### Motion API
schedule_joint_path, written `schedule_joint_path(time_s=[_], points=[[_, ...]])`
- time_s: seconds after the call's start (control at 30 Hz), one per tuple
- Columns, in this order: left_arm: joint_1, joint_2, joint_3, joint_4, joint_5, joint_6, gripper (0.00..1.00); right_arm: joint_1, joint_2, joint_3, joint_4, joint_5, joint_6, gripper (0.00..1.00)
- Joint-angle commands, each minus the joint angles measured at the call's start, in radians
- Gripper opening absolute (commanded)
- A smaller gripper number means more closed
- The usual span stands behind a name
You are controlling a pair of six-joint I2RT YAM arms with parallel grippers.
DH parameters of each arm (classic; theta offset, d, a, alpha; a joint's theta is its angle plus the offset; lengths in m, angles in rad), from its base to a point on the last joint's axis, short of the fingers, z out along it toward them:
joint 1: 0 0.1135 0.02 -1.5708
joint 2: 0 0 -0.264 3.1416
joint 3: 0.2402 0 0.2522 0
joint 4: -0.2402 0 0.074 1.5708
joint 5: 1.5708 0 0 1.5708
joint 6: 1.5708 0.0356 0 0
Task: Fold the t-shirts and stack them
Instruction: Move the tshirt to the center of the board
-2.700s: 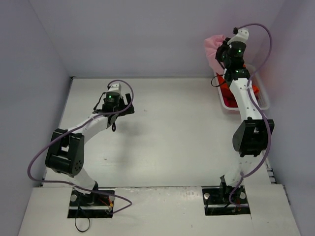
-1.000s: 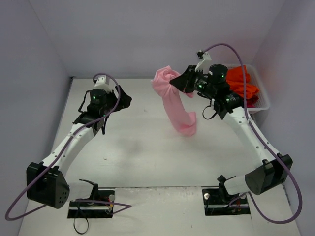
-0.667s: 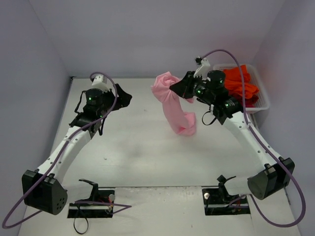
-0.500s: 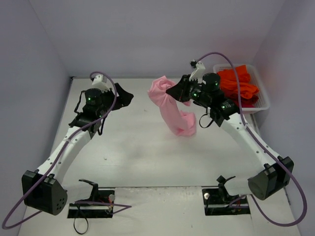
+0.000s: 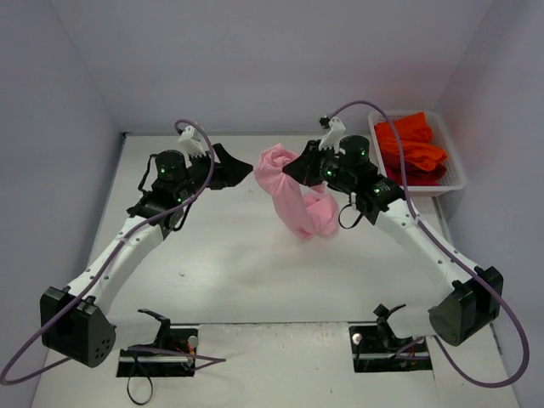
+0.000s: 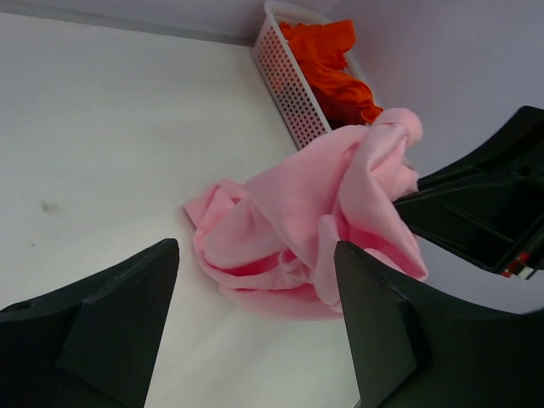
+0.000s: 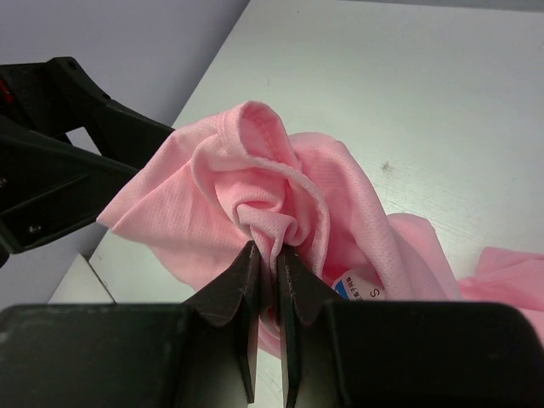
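My right pincer (image 7: 265,255) is clenched on the bunched pink t-shirt (image 5: 299,204), whose lower end rests on the surface (image 5: 229,255); my left pincer (image 5: 240,170) gapes just beside it. Orange-red t-shirts (image 5: 410,146) lie in the basket (image 5: 456,182).

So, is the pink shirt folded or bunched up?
Bunched up. The pink shirt hangs in crumpled wads from the right gripper, which pinches one gather of cloth, and its lower end lies heaped on the table.
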Motion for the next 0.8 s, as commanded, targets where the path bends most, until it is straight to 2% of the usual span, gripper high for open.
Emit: schedule_joint_path(time_s=[0.0,0.33,0.43,0.53,0.77], points=[[-0.029,-0.005,0.058,0.104,0.036,-0.019,0.7,0.015,-0.013,-0.004,0.098,0.027,-0.012,0.0],[-0.044,-0.029,0.076,0.011,-0.062,0.046,0.69,0.052,0.134,-0.062,0.114,0.057,0.005,0.0],[-0.044,-0.049,0.087,-0.043,-0.12,0.069,0.7,0.145,0.221,-0.084,0.136,0.081,0.011,0.0],[-0.043,-0.055,0.101,-0.067,-0.154,0.08,0.69,0.182,0.255,-0.079,0.147,0.089,0.014,0.0],[-0.043,-0.072,0.128,-0.109,-0.211,0.103,0.69,0.366,0.416,0.0,0.164,0.113,0.022,0.0]])
